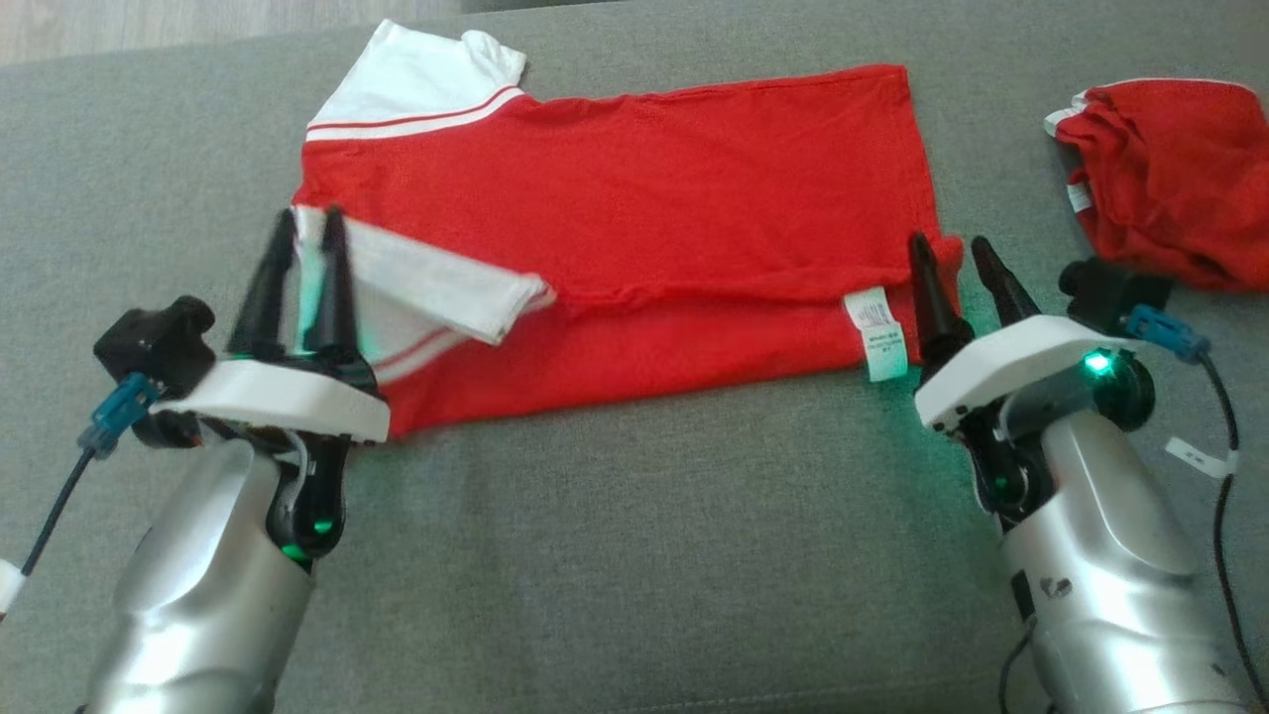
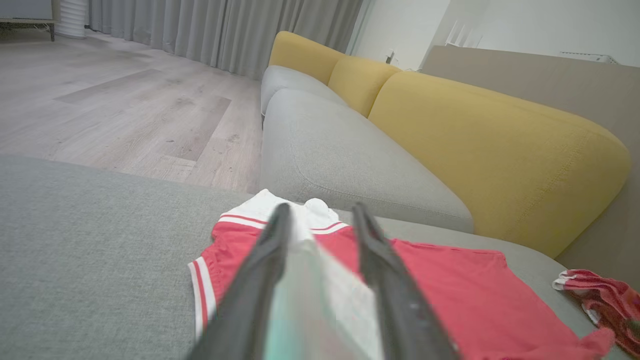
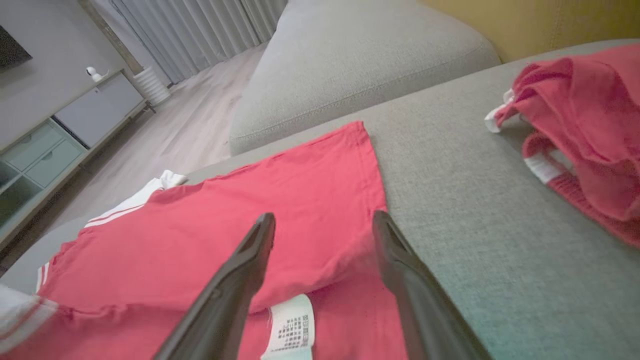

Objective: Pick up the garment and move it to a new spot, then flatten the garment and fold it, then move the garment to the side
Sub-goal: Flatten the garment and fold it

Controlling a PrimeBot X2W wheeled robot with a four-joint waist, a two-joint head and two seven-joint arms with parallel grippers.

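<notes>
**A red shirt lies flat on the grey couch seat, with a claw at each end.**

Head view: the garment (image 1: 634, 188) is spread on the couch seat (image 1: 634, 516), to the left of the red heap (image 1: 1160, 178) and not touching it. It looks soft, light and floppy, so I think it is best to pinch it at an edge or corner, one at each end. The left claw (image 1: 309, 216) is at the end far from the heap. The white sleeve (image 1: 436, 283) sits in its small gap, and I cannot tell if it is pinching. The right claw (image 1: 950, 243) is at the end near the heap, wide open and holding nothing, beside the white label (image 1: 877, 332). Left wrist view: this adds the yellow cushion (image 2: 475, 135) and the wood floor (image 2: 125, 110), but the sleeve is a blur. Right wrist view: this adds a close look at the folded edge lying over the label.
</notes>
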